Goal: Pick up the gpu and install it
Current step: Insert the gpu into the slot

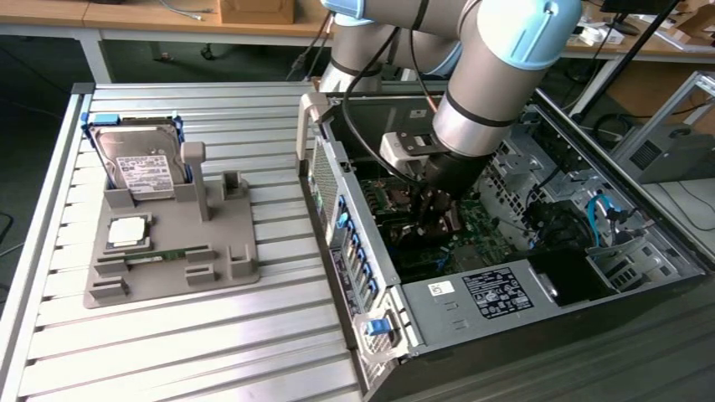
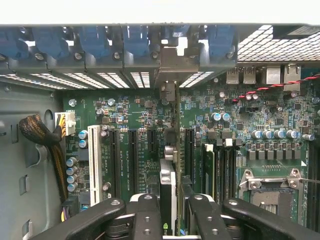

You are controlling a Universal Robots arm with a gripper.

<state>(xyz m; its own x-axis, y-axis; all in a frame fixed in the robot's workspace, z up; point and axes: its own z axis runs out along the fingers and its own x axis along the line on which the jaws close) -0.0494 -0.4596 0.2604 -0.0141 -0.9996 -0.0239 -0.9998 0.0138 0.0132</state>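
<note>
One robot arm [image 1: 503, 75] reaches down into the open computer case [image 1: 537, 327]. Its gripper [image 2: 172, 222] is pinching the gpu [image 2: 170, 180], with its black fingers [image 2: 147, 215] on both sides of the card. The gpu stands up on its thin edge, right over the green motherboard [image 2: 145, 112], between the long black slots. Its far end points at the row of blue clips [image 2: 135, 42] on the case wall. I cannot tell if the card is pushed all the way into a slot. Out on the metal table [image 1: 167, 360], at the exterior view's left, sits a grey holder [image 1: 223, 268]. A hard drive [image 1: 140, 163] stands in it, and a small green memory stick [image 1: 167, 254] lies in it too.
</note>
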